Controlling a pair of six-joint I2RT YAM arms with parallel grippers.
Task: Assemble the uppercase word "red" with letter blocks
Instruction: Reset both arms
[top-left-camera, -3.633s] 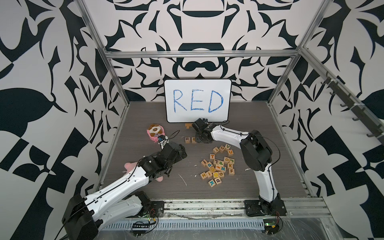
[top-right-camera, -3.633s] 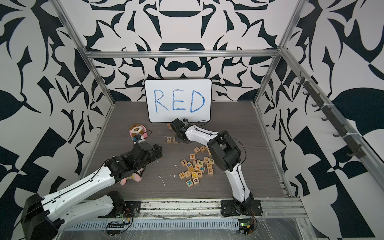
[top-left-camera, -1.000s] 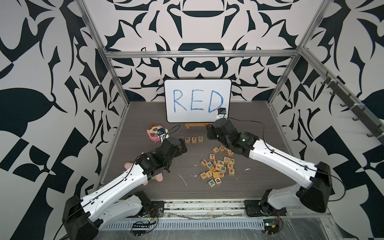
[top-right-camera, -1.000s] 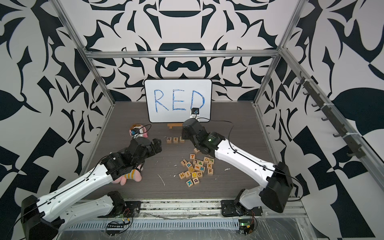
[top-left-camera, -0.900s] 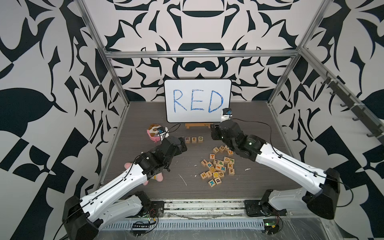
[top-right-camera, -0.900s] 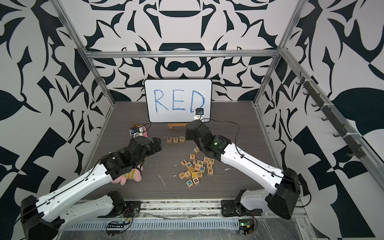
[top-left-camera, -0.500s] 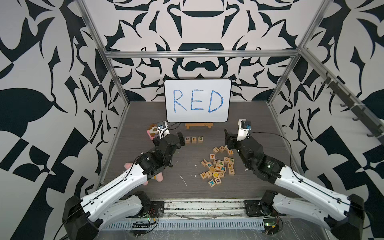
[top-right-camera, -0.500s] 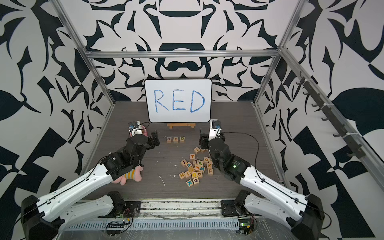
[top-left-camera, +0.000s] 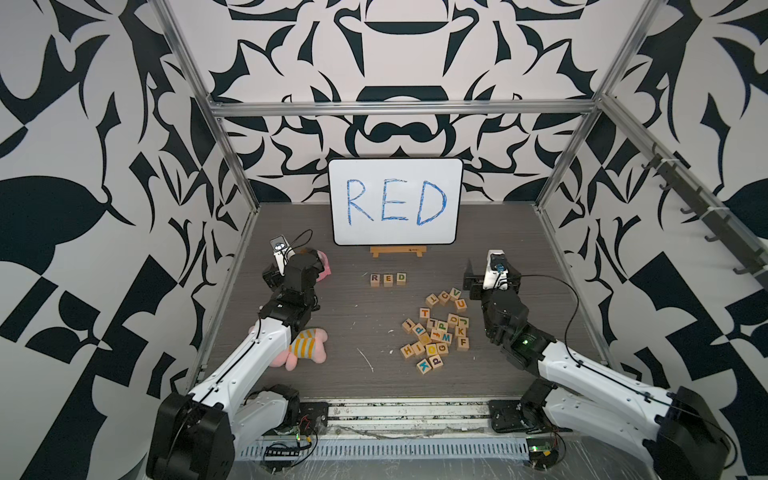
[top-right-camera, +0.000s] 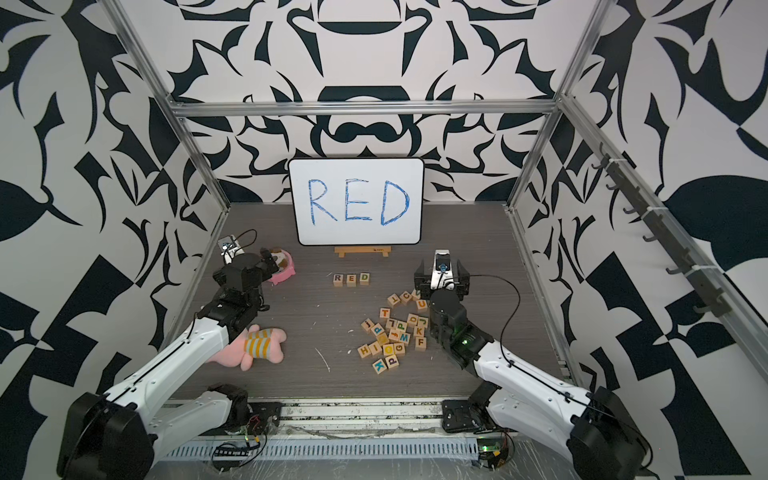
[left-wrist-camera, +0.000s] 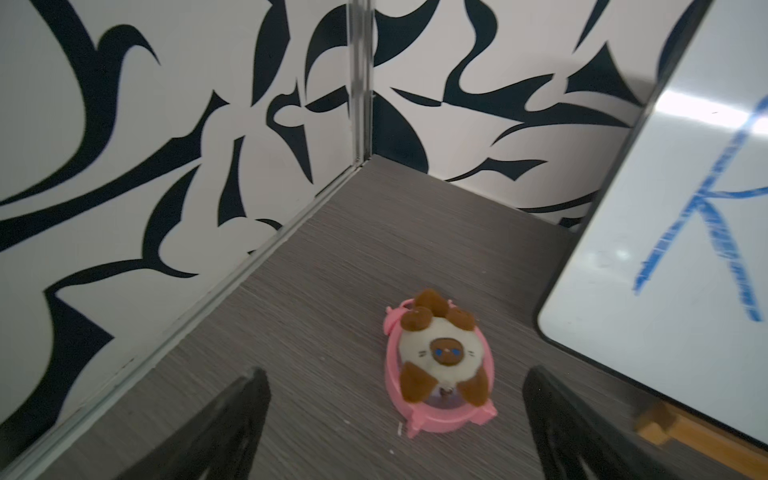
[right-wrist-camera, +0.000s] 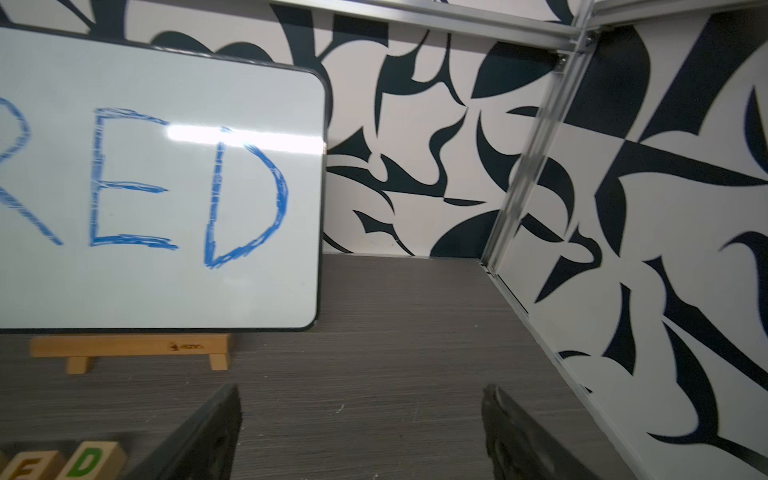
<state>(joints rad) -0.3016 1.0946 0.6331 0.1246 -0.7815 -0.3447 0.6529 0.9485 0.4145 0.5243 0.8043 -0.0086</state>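
Pale wooden cubes formed the word "red" (top-left-camera: 387, 279) on the grey table (top-left-camera: 340, 332), just on the near side of the wooden stand (top-left-camera: 398, 250) that carried the whiteboard (top-left-camera: 395, 232). A dark-brown R (top-left-camera: 375, 279), a reddish E (top-left-camera: 388, 279) and a green D (top-left-camera: 400, 278) sat in a tight row, reading left to right. The other letter blocks (top-left-camera: 436, 332) lay in a loose heap nearer and to the right, well apart from the row.

The right gripper (right-wrist-camera: 361, 392) hung to the right of the row, by the heap's far edge. Its jaws were spread wide with nothing between them.

The left gripper (left-wrist-camera: 392, 380) stood at the left side, also released and empty. It faced a pink dish (left-wrist-camera: 432, 419) holding a cream-and-brown plush cat (left-wrist-camera: 440, 353). A pink plush (top-left-camera: 305, 347) in a striped top lay partly hidden by the left arm.
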